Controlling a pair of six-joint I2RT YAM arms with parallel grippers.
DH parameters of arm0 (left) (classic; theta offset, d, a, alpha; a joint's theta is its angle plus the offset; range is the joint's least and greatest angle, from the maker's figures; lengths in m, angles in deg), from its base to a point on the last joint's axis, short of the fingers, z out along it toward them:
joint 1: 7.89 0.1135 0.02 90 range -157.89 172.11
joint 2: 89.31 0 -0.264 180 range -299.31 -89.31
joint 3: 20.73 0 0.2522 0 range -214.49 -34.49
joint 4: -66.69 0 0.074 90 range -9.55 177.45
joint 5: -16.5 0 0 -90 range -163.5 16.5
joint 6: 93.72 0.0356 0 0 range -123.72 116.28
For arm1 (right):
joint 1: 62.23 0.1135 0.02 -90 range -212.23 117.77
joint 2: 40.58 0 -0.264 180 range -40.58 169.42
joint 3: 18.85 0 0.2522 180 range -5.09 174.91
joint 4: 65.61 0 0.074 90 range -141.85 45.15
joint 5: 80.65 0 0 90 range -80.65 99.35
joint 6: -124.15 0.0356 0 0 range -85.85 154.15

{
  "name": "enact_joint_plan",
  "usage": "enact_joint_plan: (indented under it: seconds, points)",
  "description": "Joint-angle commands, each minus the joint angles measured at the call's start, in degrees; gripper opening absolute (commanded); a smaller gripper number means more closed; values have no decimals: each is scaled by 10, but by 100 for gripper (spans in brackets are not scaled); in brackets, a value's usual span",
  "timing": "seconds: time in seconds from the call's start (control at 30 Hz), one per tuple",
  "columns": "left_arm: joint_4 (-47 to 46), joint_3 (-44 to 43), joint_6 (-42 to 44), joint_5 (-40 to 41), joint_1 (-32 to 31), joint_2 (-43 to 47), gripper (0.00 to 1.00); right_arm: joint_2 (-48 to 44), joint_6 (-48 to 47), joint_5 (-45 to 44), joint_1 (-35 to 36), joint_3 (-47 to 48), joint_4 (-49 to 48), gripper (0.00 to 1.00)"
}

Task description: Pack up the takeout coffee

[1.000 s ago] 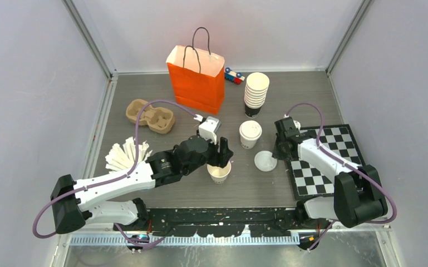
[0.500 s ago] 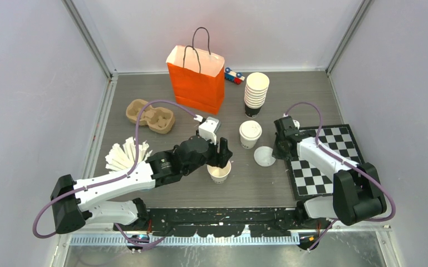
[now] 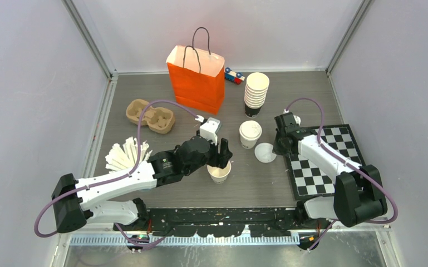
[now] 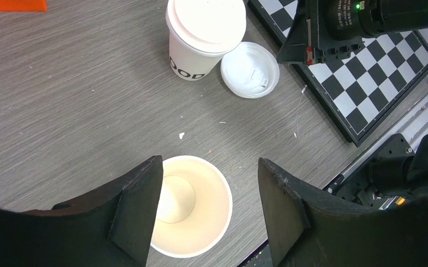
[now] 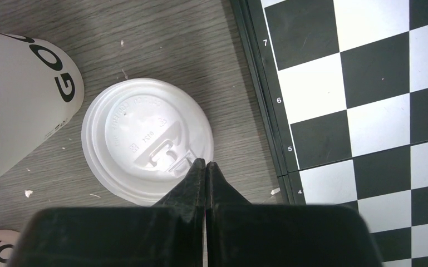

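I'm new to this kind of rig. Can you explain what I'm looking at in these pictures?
This is a robot: a left arm and a right arm bolted at the near edge of a table. The wide picture looks down from above and behind them; the two close-ups come from wrist cameras. On the table are an orange bag, a cardboard cup carrier, stacked lidless cups, a lidded cup, paper sticks and a chessboard. The left tool is open, held above an open cup. The right tool is shut, tips on the edge of a loose lid; whether it pinches it is unclear.
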State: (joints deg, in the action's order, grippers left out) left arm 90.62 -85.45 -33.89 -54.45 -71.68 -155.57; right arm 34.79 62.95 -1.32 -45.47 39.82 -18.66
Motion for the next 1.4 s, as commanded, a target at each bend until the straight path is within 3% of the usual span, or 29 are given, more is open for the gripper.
enact_joint_plan:
  seconds: [0.0,0.17,0.27,0.33,1.0,1.1,1.37]
  points:
    - [-4,-3,9,15,-1,-2,65,1,-3,-11,-1,32,14,2]
    - [-1,-4,9,14,-1,-2,66,23,-2,-17,-2,44,26,1]
    - [0,-4,12,15,-1,0,66,22,-7,-19,-2,45,24,19]
    - [1,-3,14,15,-1,0,66,22,-17,-11,-2,46,13,24]
    - [-1,3,21,18,-1,-2,68,126,-82,-19,-8,90,8,27]
    - [-1,4,21,20,-2,-2,68,133,-84,-20,-9,90,6,23]
    - [-2,3,23,22,-1,-7,68,124,-85,-27,-9,97,11,0]
